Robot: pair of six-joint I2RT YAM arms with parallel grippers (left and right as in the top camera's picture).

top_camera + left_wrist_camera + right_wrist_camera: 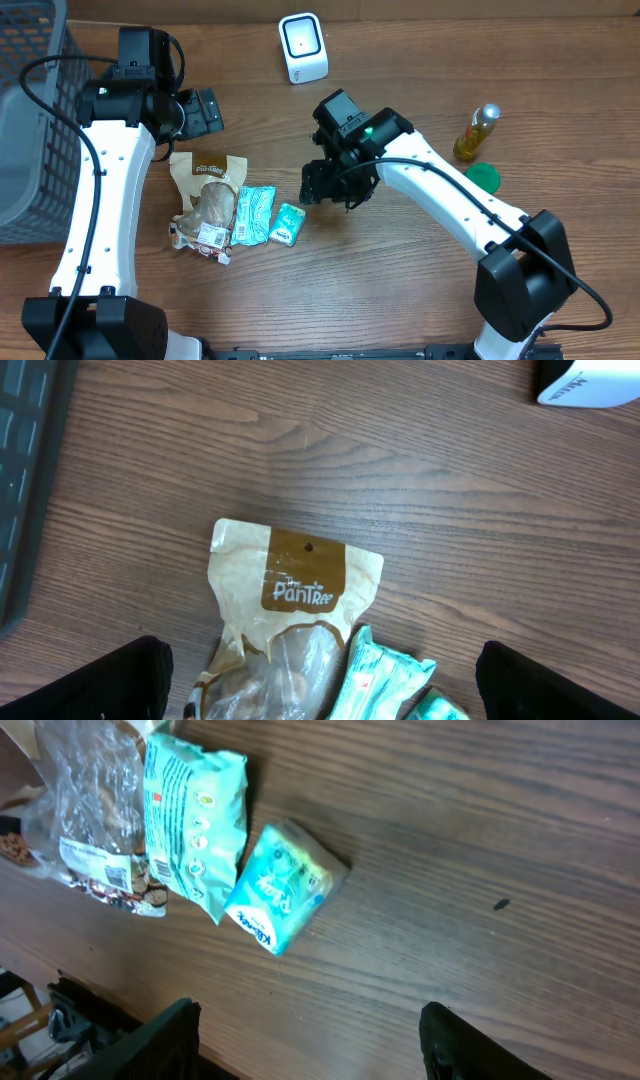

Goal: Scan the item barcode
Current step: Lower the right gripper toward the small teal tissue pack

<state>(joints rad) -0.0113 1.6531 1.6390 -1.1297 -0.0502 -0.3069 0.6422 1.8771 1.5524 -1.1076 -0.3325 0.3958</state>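
Tissue pack (283, 887) beside teal pouch (190, 815)

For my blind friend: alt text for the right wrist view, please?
A small Kleenex tissue pack lies on a wooden table, beside a teal pouch and a clear bag. The right gripper hangs open, empty, below.

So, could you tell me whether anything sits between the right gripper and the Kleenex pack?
Nothing visible does: only bare table lies between the right gripper and the Kleenex pack. The teal packet sits at the pack's far side.
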